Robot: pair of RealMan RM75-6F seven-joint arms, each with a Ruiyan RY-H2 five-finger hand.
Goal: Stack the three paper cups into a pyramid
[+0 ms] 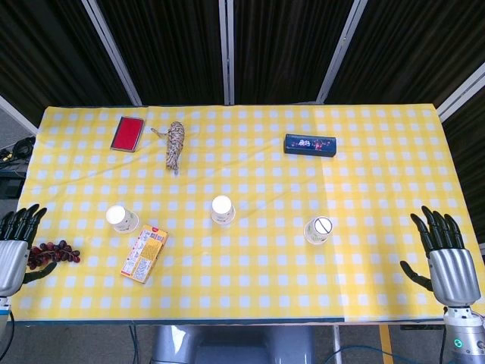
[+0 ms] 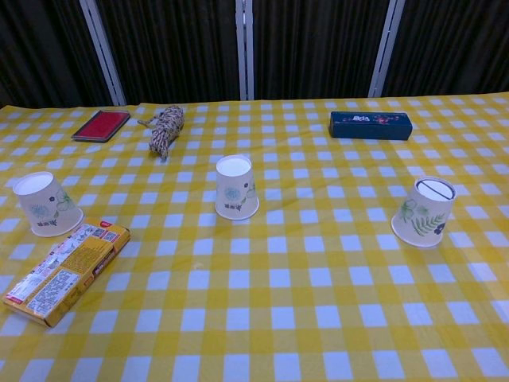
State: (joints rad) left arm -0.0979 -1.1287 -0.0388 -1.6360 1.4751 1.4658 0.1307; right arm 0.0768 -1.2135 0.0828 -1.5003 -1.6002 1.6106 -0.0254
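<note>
Three paper cups stand upside down in a loose row across the middle of the surface [image 1: 379,136], which carries a yellow and white checked cloth. The left cup [image 1: 121,218] is near the left side, the middle cup [image 1: 222,209] is at the centre, and the right cup [image 1: 319,230] is a little nearer and to the right. The cups are well apart from each other, and no cup is on another.

The left robot hand [image 1: 17,241] is at the near left edge, its fingers spread and pointing far, and it holds nothing. Just beside it, to the right, lies a bunch of grapes [image 1: 54,252]. The right robot hand [image 1: 445,254] is at the near right edge, also with fingers apart and nothing in it. Both are well apart from the cups.

A yellow box [image 1: 145,253] lies flat just near of the left cup. At the far side are a red case [image 1: 126,133] on the left, a twist of rope [image 1: 174,144] beside it, and a dark blue box [image 1: 309,144] to the right.
</note>
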